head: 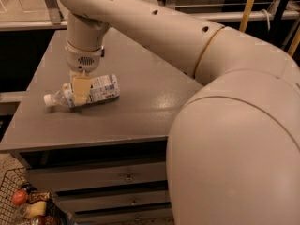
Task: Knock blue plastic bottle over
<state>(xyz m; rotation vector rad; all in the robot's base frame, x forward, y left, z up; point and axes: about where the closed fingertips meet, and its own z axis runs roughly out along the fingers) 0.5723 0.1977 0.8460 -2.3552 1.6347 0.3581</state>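
The blue plastic bottle [96, 91] lies on its side on the grey table [140, 111], its white cap pointing left at the table's left part. Its blue-and-white label faces up. My gripper [80, 90] hangs down at a slight tilt from the white arm and sits right over the bottle's middle, one cream finger [81, 88] in front of the bottle. The part of the bottle behind the finger is hidden. No green can is in view.
The table has drawers [126, 177] under its front edge. A wire basket [21, 205] with several small items stands on the floor at the lower left. My own arm's large white body [234, 144] fills the right side. Railings run behind the table.
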